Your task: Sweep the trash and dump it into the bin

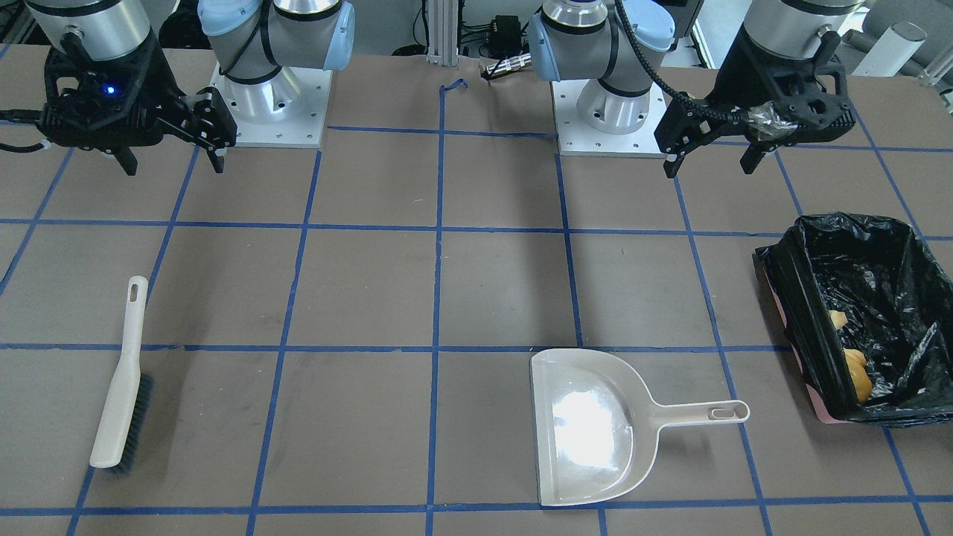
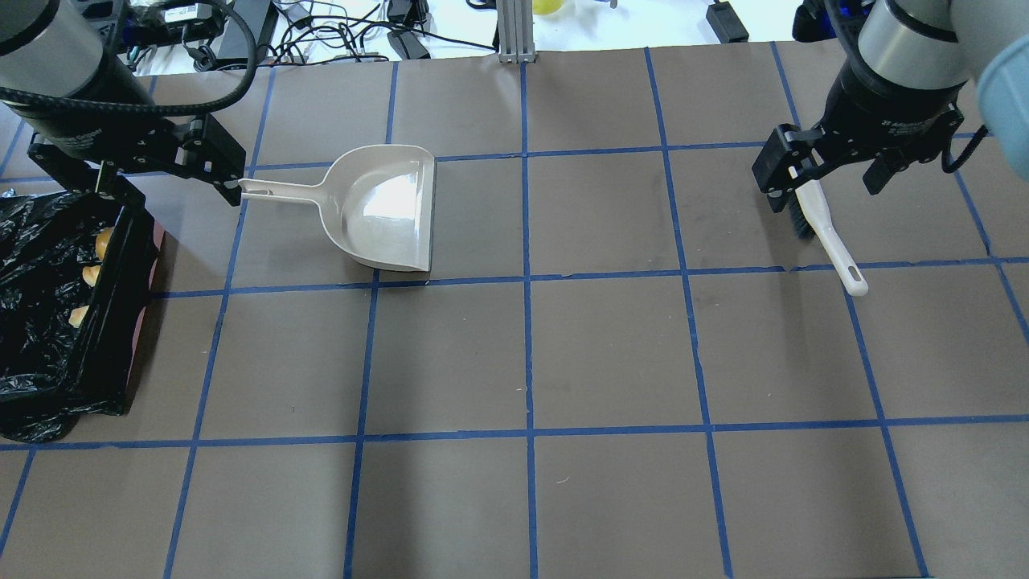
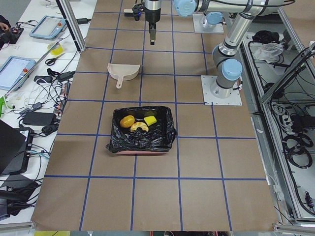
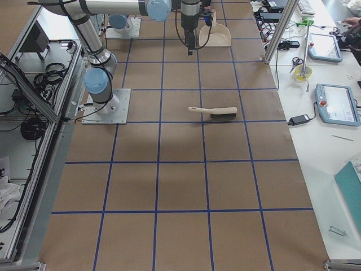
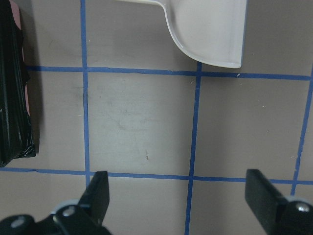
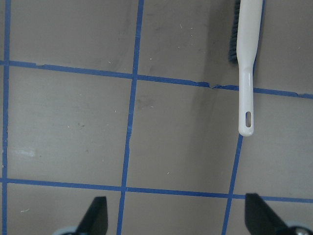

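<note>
The bin (image 3: 142,141), lined with a black bag, stands at the table's left end. In it lie the yellow-orange lump (image 3: 127,121), the green-and-yellow sponge (image 3: 150,121) and the cream crescent slice (image 3: 139,127). The front view shows the bin (image 1: 808,313) with the lump (image 1: 858,380) partly visible. The beige dustpan (image 1: 595,432) lies empty on the table. My left gripper (image 1: 709,164) hovers open and empty above the table between dustpan and bin. My right gripper (image 1: 175,162) hovers open and empty above the table by the brush (image 1: 123,387).
The brush (image 2: 828,233) lies flat under my right gripper (image 2: 824,189) in the overhead view. The dustpan's handle (image 2: 277,190) points toward my left gripper (image 2: 181,189). Blue tape lines grid the brown table. Cables and tablets lie beyond the far edge.
</note>
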